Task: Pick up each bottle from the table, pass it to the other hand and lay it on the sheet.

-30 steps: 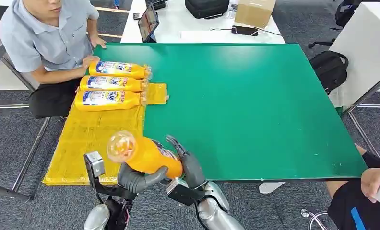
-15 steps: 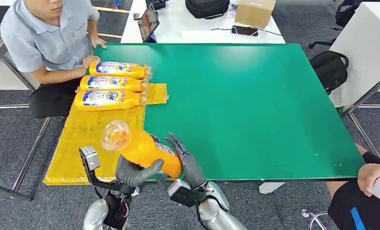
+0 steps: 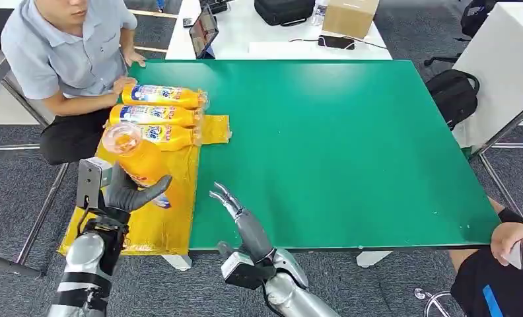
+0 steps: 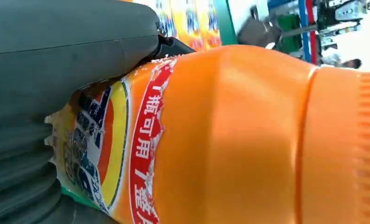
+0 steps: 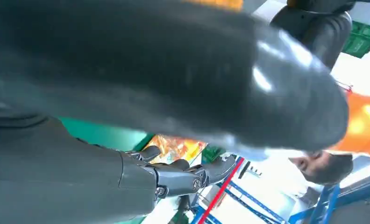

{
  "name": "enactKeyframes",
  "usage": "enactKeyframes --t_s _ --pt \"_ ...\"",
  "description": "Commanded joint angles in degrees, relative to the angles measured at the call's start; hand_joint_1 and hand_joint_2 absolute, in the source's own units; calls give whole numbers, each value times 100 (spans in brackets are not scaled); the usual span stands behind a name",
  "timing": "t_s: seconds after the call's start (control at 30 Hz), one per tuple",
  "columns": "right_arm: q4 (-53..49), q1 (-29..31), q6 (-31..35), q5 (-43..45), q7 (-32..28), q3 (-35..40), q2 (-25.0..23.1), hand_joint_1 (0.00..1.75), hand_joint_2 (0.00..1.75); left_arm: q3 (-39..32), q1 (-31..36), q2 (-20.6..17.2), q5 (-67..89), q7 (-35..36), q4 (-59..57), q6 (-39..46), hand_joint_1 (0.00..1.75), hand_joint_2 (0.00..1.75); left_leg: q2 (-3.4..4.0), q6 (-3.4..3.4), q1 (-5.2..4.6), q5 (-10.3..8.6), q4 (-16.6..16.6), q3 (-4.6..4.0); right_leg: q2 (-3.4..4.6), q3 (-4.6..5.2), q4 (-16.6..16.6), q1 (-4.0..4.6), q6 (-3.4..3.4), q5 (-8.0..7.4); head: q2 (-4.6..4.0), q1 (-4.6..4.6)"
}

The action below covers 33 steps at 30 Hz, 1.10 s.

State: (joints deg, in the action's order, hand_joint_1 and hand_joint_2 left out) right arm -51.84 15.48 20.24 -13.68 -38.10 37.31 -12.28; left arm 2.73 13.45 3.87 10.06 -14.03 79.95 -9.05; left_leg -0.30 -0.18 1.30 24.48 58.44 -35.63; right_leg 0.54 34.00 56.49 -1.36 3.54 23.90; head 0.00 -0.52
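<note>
My left hand (image 3: 128, 192) grips an orange bottle (image 3: 137, 158) above the yellow sheet (image 3: 140, 208), its capped end tilted up toward the camera. In the left wrist view the same bottle (image 4: 230, 140) looms close, my thumb (image 4: 66, 51) wrapped over its label. Three more orange bottles (image 3: 156, 115) lie side by side at the sheet's far end. My right hand (image 3: 239, 218) hovers open over the near edge of the green table (image 3: 351, 145), fingers spread, nothing in it. The right wrist view has the dark fingers (image 5: 183, 172) apart.
A seated person (image 3: 67, 53) at the far left rests a hand by the farthest bottle. Another person's hand (image 3: 516, 244) is at the right edge. A white desk with a tablet, a bag and a box (image 3: 351, 16) stands behind. A backpack (image 3: 453, 92) sits right.
My left hand has carried the bottle left and away from the right hand, out over the sheet. My right hand has let go and stays open near the table's front edge.
</note>
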Motion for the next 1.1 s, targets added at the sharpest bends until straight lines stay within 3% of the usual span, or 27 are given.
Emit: enactKeyframes --t_s 0.03,0.13,0.3,0.6,0.63,0.7,0.73,0.87,0.97,1.1 --pt "109 281 20 113 -190 357 245 0 0 526 1114 -1072 1984 232 -1297 528 175 175 -12 7 2 2 -3 17 -19 -23 -2 7 -18 6 0 -2" --pt "85 288 -20 132 -190 369 257 0 0 815 1712 -1253 2734 244 -2069 561 175 175 -17 6 4 -2 -1 13 -27 -17 1 9 -23 6 0 -2" --pt "93 290 -124 137 -190 400 224 0 0 1950 2796 -1554 4685 490 -3303 729 175 175 -32 2 8 -8 3 7 -39 -15 4 12 -22 6 0 -2" --pt "93 290 -124 137 -190 400 224 0 0 1950 2796 -1554 4685 490 -3303 729 175 175 -3 3 5 -4 0 15 -8 -14 6 8 -32 -3 0 0" --pt "93 290 -124 137 -190 400 224 0 0 1950 2796 -1554 4685 490 -3303 729 141 175 -4 2 4 -7 -1 9 -9 -8 5 7 -29 -6 0 0" --pt "129 303 -192 152 -190 432 209 0 0 2419 3359 -1791 4944 200 -3845 207 162 175 -1 1 7 -7 4 4 -6 -2 8 10 -30 -7 0 0" --pt "128 303 -190 161 -190 449 214 0 0 2570 3570 -1775 5037 134 -4062 160 175 175 -2 3 8 -6 5 8 -9 -7 9 12 -34 -5 0 2" --pt "165 374 -292 247 -190 573 179 0 0 3449 4687 -1408 5325 -367 -5136 -615 175 175 -43 3 18 -14 24 -24 -50 10 23 22 -34 -1 0 0" --pt "241 419 -394 308 -190 663 128 0 0 3588 4777 -1112 5077 -535 -5627 -1133 175 175 -28 4 8 -22 6 -14 -32 7 11 11 -28 -7 0 0" --pt "298 454 -467 361 -190 770 98 0 0 3744 4747 -1055 4891 -769 -5899 -1535 175 175 -7 3 3 -16 -2 3 -9 -4 5 6 -26 -10 0 0"
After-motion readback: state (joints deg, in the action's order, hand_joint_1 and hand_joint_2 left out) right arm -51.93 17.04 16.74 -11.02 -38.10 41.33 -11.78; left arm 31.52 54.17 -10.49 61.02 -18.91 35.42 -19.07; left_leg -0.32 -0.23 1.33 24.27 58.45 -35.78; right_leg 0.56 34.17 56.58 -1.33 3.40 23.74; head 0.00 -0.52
